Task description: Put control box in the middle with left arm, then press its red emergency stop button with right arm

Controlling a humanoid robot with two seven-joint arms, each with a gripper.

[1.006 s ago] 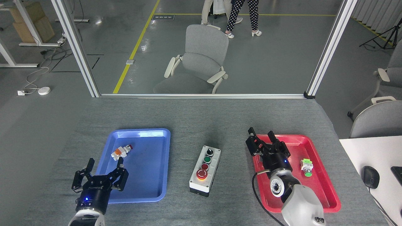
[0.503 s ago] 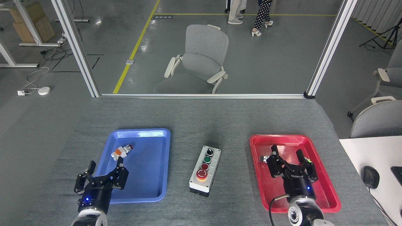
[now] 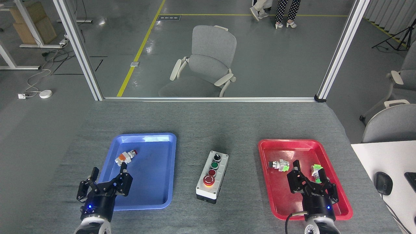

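The control box (image 3: 212, 177) lies on the grey cloth in the middle (image 3: 208, 130) of the table, between the two trays. Its big red emergency stop button (image 3: 208, 180) is at the near end, with the small red, green and black controls behind it. My left gripper (image 3: 107, 174) is open with nothing in it, over the near left corner of the blue tray (image 3: 152, 138), well left of the box. My right gripper (image 3: 310, 177) hovers open and empty above the near part of the red tray (image 3: 289, 143), right of the box.
A loose white-and-orange switch (image 3: 125, 156) lies in the blue tray. Two green-and-white push buttons (image 3: 279, 164) (image 3: 317, 170) lie in the red tray. A white desk with a black mouse (image 3: 383, 183) is at the right edge. A glass partition stands behind the table.
My right arm has pulled back toward me and to the right, uncovering a push button in the red tray. The left gripper barely moved. People in the background walked to the right.
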